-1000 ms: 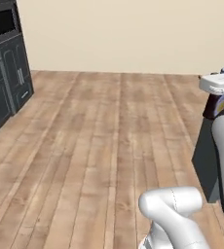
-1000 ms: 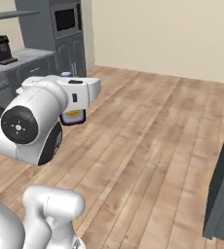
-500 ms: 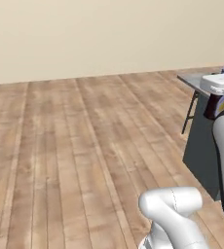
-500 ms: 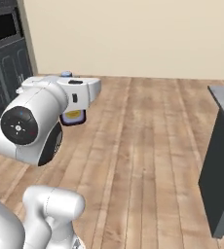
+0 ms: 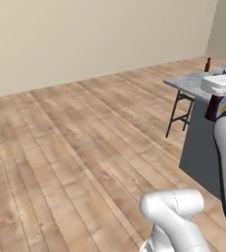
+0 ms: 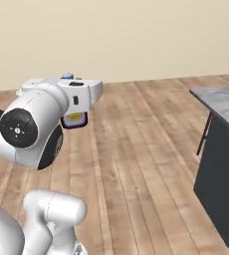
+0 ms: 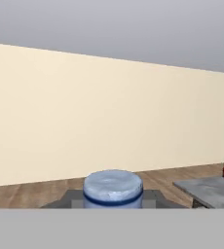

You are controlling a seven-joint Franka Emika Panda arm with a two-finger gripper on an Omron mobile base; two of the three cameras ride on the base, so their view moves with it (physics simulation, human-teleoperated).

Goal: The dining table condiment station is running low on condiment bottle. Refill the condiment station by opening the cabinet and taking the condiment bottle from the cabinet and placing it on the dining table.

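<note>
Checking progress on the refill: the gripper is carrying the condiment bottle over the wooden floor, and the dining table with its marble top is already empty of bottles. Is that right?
Not quite. The gripper does carry the condiment bottle over the wooden floor, but the dining table is not empty: the left base view shows a slim dark bottle standing on its far end.

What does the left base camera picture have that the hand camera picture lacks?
Left base view alone: the robot's white arm, the purple body and pale label of the condiment bottle held in the gripper, and the stool beside the dining table. Hand view alone: the bottle's lilac cap seen close up, and the grey ceiling. Both: the table's marble top, the red-brown bottle on it, wood floor, beige wall.
</note>
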